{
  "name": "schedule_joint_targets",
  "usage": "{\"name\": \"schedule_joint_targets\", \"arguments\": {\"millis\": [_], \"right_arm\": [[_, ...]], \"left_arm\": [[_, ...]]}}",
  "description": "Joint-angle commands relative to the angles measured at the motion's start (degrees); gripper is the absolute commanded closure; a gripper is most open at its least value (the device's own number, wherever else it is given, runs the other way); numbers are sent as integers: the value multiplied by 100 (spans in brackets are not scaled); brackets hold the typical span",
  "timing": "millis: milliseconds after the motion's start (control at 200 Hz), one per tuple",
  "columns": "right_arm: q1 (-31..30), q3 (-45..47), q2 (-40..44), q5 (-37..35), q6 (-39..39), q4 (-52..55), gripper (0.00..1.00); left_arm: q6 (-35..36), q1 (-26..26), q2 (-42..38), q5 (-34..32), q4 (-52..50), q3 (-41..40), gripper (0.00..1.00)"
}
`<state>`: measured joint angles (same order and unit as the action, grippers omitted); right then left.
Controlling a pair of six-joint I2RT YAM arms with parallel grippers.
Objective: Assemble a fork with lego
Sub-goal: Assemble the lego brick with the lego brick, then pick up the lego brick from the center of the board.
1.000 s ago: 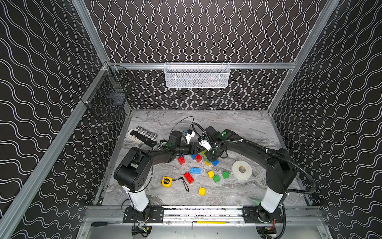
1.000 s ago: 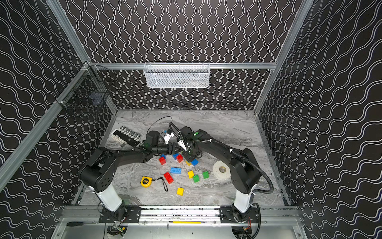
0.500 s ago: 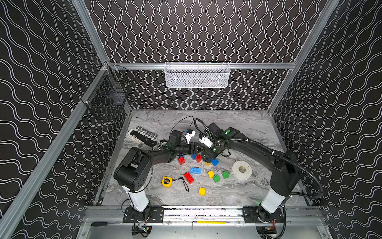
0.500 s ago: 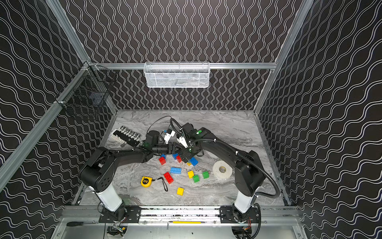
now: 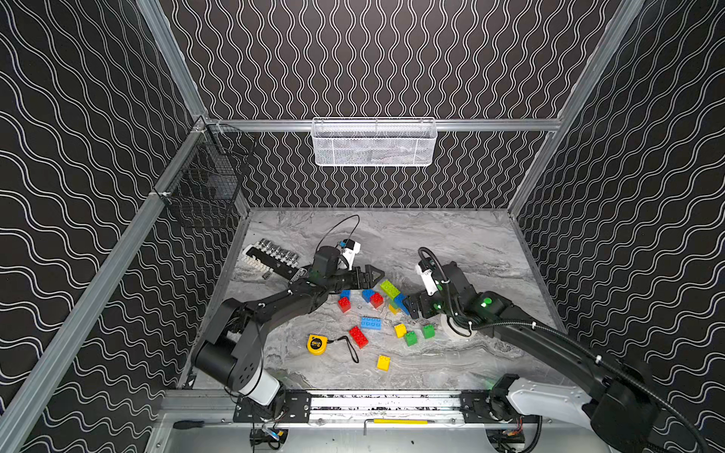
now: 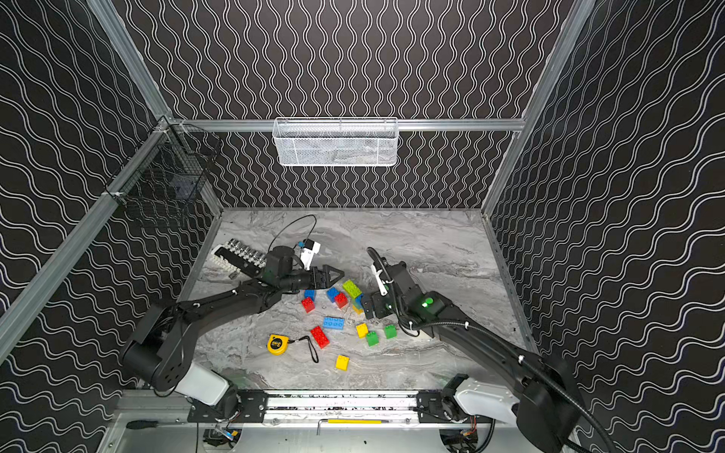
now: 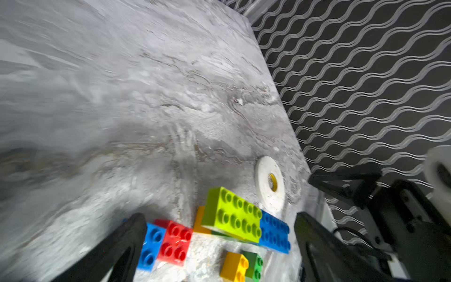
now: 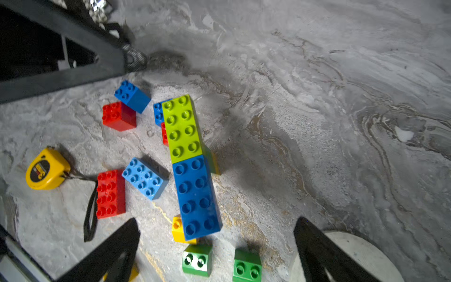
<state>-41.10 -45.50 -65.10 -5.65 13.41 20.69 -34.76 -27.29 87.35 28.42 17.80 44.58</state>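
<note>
The lego lies loose on the marble table (image 5: 451, 243). A joined strip, a lime oblong brick (image 5: 389, 288) end to end with a blue oblong brick (image 8: 196, 197), rests on yellow and green bricks beneath it. My left gripper (image 5: 372, 276) stands open just behind the strip's lime end (image 7: 233, 214), touching nothing. My right gripper (image 5: 412, 308) is open at the blue end, also apart from it. Loose around them are a red square brick (image 5: 344, 304), a blue oblong (image 5: 370, 322), a red oblong (image 5: 358, 336), two green squares (image 8: 197, 260) and a yellow one (image 5: 383, 362).
A yellow tape measure (image 5: 316, 344) with a black strap lies front left of the bricks. A white tape roll (image 7: 269, 184) sits half under my right arm. A socket rack (image 5: 270, 257) lies at the left wall. Wire baskets (image 5: 372, 143) hang on the back and left walls.
Both grippers have opened and let go of the joined strip, which now rests on the table. My right arm has drawn back to the right, away from the left gripper.
</note>
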Motion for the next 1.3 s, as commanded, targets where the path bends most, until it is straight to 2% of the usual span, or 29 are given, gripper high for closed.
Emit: {"name": "schedule_joint_targets", "arguments": {"millis": [0, 85, 180, 270, 446, 561, 671, 841, 966, 1126, 1296], "right_arm": [[-3, 424, 456, -267, 466, -792, 1], [-9, 687, 900, 19, 411, -853, 7], [-31, 977, 1381, 515, 446, -1127, 19], [-268, 964, 1357, 665, 670, -1152, 29], [-1664, 207, 85, 206, 761, -724, 43], [-2142, -485, -957, 252, 780, -257, 50], [-2209, -783, -1540, 385, 933, -22, 53], [-2205, -1128, -2147, 74, 1140, 167, 55], [-2073, -1922, -2672, -173, 1237, 278, 56], [-1747, -2769, -3571, 179, 1355, 407, 54], [-1603, -3580, -4325, 401, 926, 377, 49]], "left_arm": [[290, 7, -342, -648, -298, -211, 1], [401, -11, -694, -874, -453, -434, 1], [494, -76, -1237, -1284, -704, -757, 1], [507, -127, -1835, -1649, -985, -1113, 1], [239, -145, -2902, -2081, -1518, -1847, 5], [-4, -136, -3561, -2260, -1840, -2216, 6], [-181, -55, -4122, -2429, -2184, -2420, 7], [-347, 483, -4472, -2148, -2273, -2605, 7], [-307, 885, -4381, -1832, -2175, -2568, 7], [-531, 1576, -4147, -1184, -1681, -2702, 8], [-857, 2591, -3898, -237, -1019, -2992, 10]]}}
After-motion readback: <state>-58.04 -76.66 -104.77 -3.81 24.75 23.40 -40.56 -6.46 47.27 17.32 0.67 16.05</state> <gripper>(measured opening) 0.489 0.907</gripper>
